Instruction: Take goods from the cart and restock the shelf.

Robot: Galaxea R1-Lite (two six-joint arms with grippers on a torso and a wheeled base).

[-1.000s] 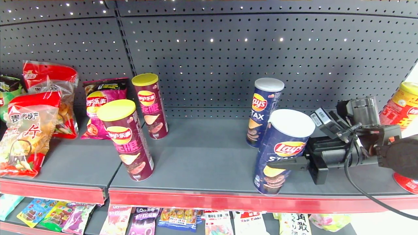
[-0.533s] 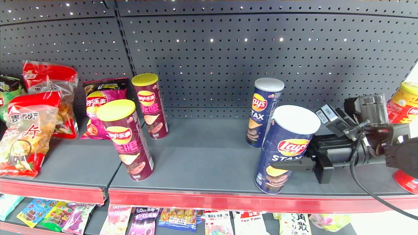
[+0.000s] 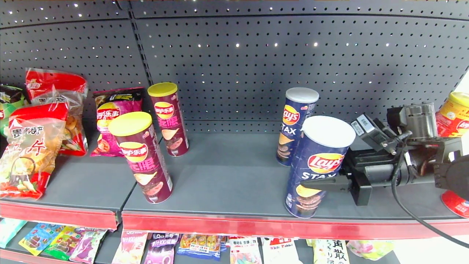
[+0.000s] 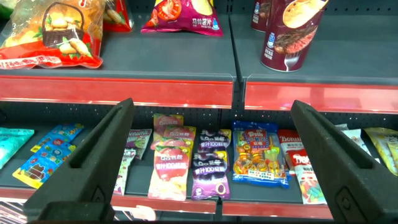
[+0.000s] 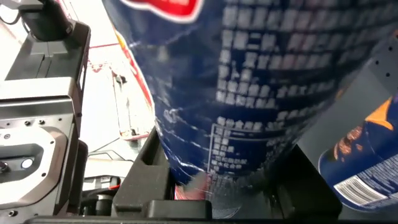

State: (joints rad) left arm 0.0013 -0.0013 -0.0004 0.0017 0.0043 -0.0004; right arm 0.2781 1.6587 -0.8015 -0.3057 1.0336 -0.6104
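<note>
My right gripper (image 3: 318, 180) is shut on a blue chips can (image 3: 321, 157) with a white lid, gripping its lower half. The can leans to the right, its base by the front edge of the grey shelf (image 3: 227, 176). A second blue can (image 3: 297, 123) stands upright just behind it. In the right wrist view the held can (image 5: 249, 93) is very close, with the second can (image 5: 360, 165) beyond. My left gripper (image 4: 211, 165) hangs open below the shelf, facing the lower shelf's candy packets (image 4: 211, 168).
Two maroon cans with yellow lids (image 3: 142, 161) (image 3: 169, 117) stand left of centre, with snack bags (image 3: 34, 143) (image 3: 111, 117) farther left. An orange can (image 3: 452, 121) stands at the far right. Bare shelf floor lies between the maroon and blue cans. A red front strip (image 3: 256, 225) edges the shelf.
The right gripper has risen slightly with the blue can, whose top sits a little higher than a second ago. Its base stays by the shelf's front edge.
</note>
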